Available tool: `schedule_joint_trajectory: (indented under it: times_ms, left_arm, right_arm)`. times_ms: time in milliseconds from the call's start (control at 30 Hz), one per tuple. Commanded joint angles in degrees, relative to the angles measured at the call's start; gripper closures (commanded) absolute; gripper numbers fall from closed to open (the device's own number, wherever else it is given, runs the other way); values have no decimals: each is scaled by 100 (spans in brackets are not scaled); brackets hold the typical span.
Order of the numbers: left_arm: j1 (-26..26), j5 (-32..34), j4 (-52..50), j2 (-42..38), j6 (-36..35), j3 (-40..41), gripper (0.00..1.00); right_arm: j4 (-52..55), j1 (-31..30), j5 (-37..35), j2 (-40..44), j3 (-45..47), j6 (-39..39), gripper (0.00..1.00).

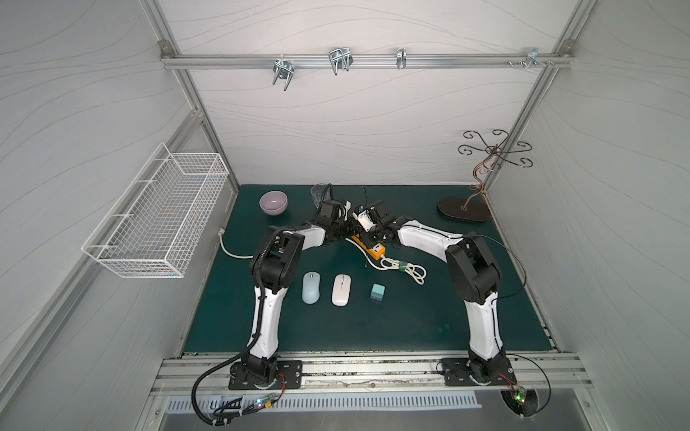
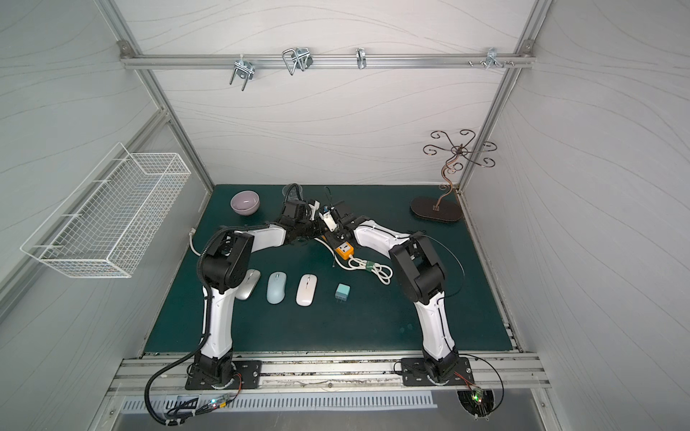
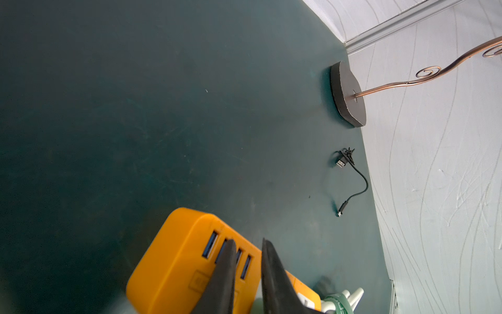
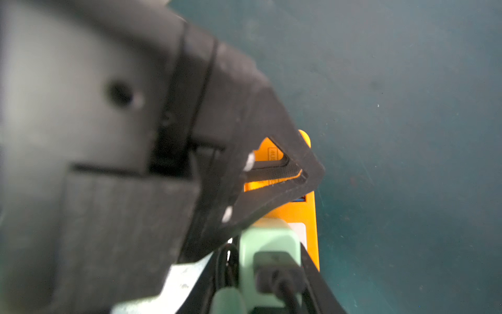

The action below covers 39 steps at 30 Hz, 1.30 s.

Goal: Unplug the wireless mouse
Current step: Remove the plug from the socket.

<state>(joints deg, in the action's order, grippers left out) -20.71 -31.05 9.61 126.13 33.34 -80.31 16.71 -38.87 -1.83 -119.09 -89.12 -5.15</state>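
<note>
Left arm: its base is at the near rail at 7 o'clock. The elbow is raised and the forearm runs toward 1 o'clock, so the wrist sits over the strip.
Left gripper (image 3: 247,242): the fingers are drawn in to a narrow gap, with the tips down on the row of USB ports. One finger (image 3: 222,271) covers the second port. Whether anything small is pinched there cannot be told.
Right arm: its base is at 5 o'clock, the elbow is high, and the forearm points toward 10 o'clock to meet the left wrist.
Right gripper (image 4: 267,244): the fingers are part-way apart, clamped round the mint-green adapter (image 4: 271,233), which has a black plug in its face.
Orange power strip (image 1: 373,248): it lies flat just past the mat's middle toward 12 o'clock. A bundled white cord (image 1: 405,269) trails from it at 4 o'clock.
Wireless mouse: its receiver is not visible. The light-blue mouse (image 1: 310,287) and white mouse (image 1: 341,290) lie side by side at 7 o'clock, apart from the strip. A silver mouse (image 2: 248,284) is half behind the left arm.
Green mat (image 1: 373,328): a mint charger cube (image 1: 378,291) sits at 5 o'clock, a purple bowl (image 1: 273,202) at 11, and a scrolled metal stand (image 1: 463,211) at 2. A short black cable (image 3: 355,174) lies by the far wall.
Room: the wall panels are pale. A white wire basket (image 1: 157,212) hangs at 9 o'clock, and a hook rail (image 1: 366,60) runs along the wall at 12.
</note>
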Motion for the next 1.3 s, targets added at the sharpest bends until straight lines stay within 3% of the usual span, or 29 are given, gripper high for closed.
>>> schedule_joint_trajectory:
  times_ms: [0,267,800,1000,1267]
  left_arm:
    - [-249,-10,-1684,541,111,345,77]
    - [-249,-16,-1676,510,146,398,76]
    - [-223,-199,-1655,597,225,357,75]
    - [-223,-210,-1646,582,252,385,76]
    - [32,-296,-953,106,419,371,77]
  right_arm:
    - [-516,22,-172,192,-391,-145,100]
    - [-618,-2,-303,373,-416,-267,100]
    - [-1985,-26,-820,977,789,-70,100]
    - [-1766,-37,-714,859,424,73,100]
    - [-1603,-77,-943,1260,778,9,100]
